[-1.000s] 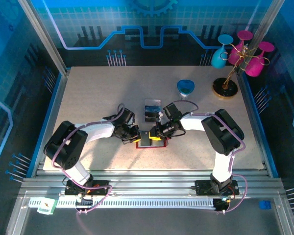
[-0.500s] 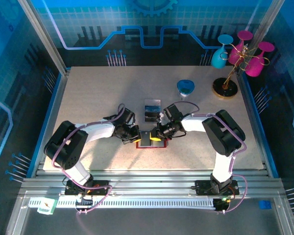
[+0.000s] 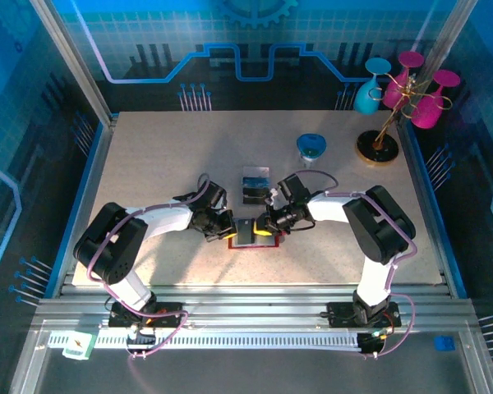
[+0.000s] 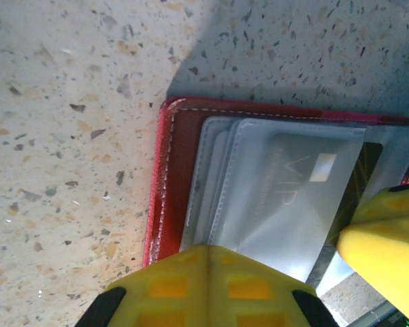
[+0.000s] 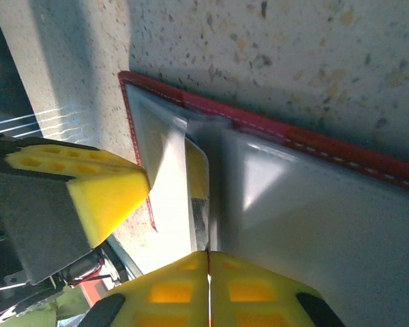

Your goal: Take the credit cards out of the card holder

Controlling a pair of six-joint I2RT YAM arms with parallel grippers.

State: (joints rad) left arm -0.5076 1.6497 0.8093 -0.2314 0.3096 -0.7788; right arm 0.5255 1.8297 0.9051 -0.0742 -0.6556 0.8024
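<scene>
The card holder [image 3: 246, 235] lies open on the table between both grippers, red with grey see-through pockets [image 4: 174, 177] [image 5: 313, 143]. My left gripper [image 3: 228, 227] [image 4: 208, 255] is shut, its tips pressing on the near edge of the pockets. A silver VIP card [image 4: 293, 197] sits inside one pocket. My right gripper [image 3: 265, 226] [image 5: 208, 253] is shut on the edge of a yellow credit card [image 5: 199, 184] with a dark stripe, which sticks out of a pocket. A blue-and-dark credit card [image 3: 255, 184] lies on the table just behind the holder.
A blue glass cup [image 3: 311, 148] stands behind the right arm. At the back right corner a stand [image 3: 380, 141] carries pink and cyan goblets. The left gripper's yellow finger [image 5: 102, 197] sits close beside the right gripper.
The right gripper's jaws have closed onto the yellow card's edge. The right arm shifted slightly. The left arm has stayed still.
</scene>
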